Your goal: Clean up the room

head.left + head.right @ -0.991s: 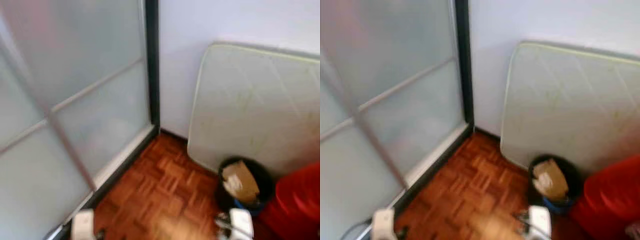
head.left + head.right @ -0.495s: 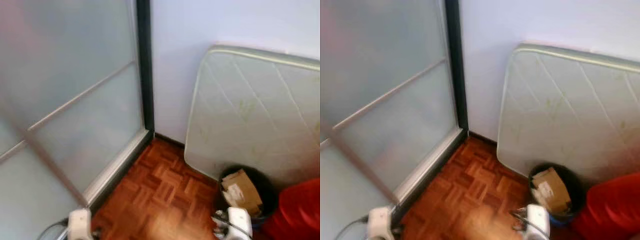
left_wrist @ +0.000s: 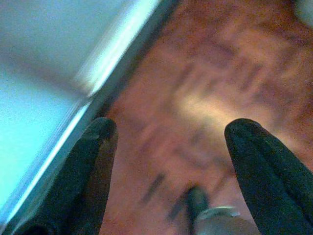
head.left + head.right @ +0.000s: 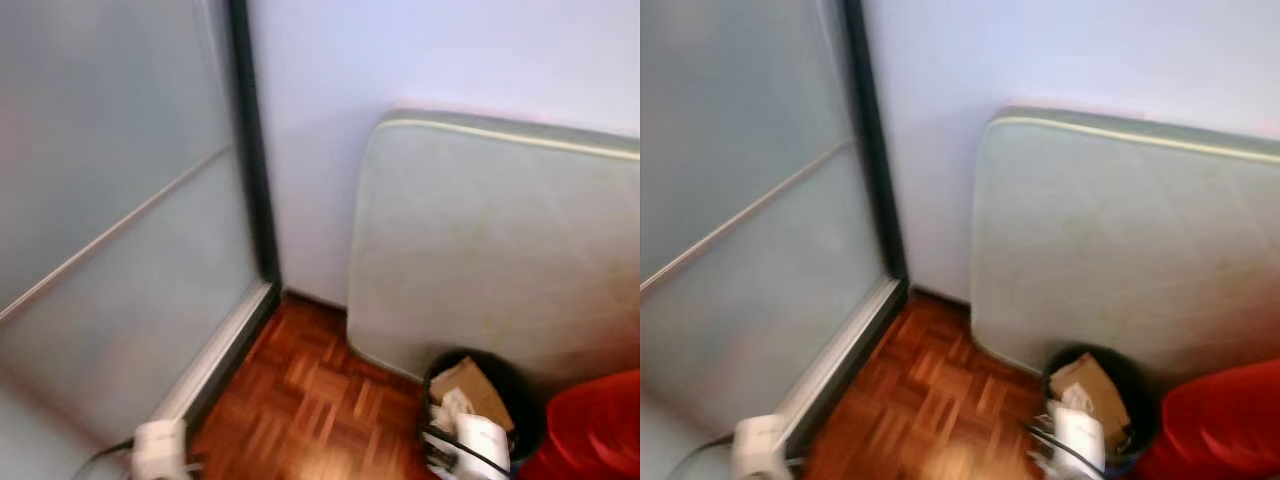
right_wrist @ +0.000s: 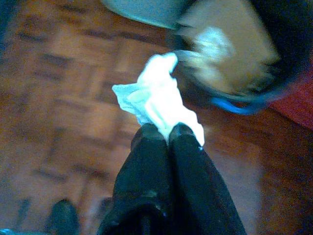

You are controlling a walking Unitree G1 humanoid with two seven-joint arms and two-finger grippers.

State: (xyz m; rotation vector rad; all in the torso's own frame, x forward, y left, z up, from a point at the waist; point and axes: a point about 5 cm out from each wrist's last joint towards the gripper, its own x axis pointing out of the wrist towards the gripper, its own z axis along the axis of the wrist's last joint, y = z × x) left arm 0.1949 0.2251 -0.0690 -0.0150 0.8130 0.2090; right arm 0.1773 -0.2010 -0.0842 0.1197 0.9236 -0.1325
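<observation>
My right gripper point(image 5: 164, 132) is shut on a crumpled white tissue point(image 5: 156, 98), held just short of the rim of a black waste bin point(image 5: 274, 73). The bin point(image 4: 520, 400) stands on the parquet against a leaning mattress and holds brown cardboard point(image 4: 470, 385). In the head views the right wrist point(image 4: 480, 440) sits low beside the bin. My left gripper point(image 3: 168, 132) is open over bare parquet beside the sliding door's track, with nothing between its fingers.
A pale green mattress point(image 4: 500, 240) leans on the white wall. Frosted glass sliding doors point(image 4: 110, 220) with a dark frame close off the left. A red container point(image 4: 600, 430) stands right of the bin. Parquet floor point(image 4: 310, 400) lies between door and bin.
The camera has swung right and forward, so the door and mattress shifted left in view. The right wrist now sits closer to the bin.
</observation>
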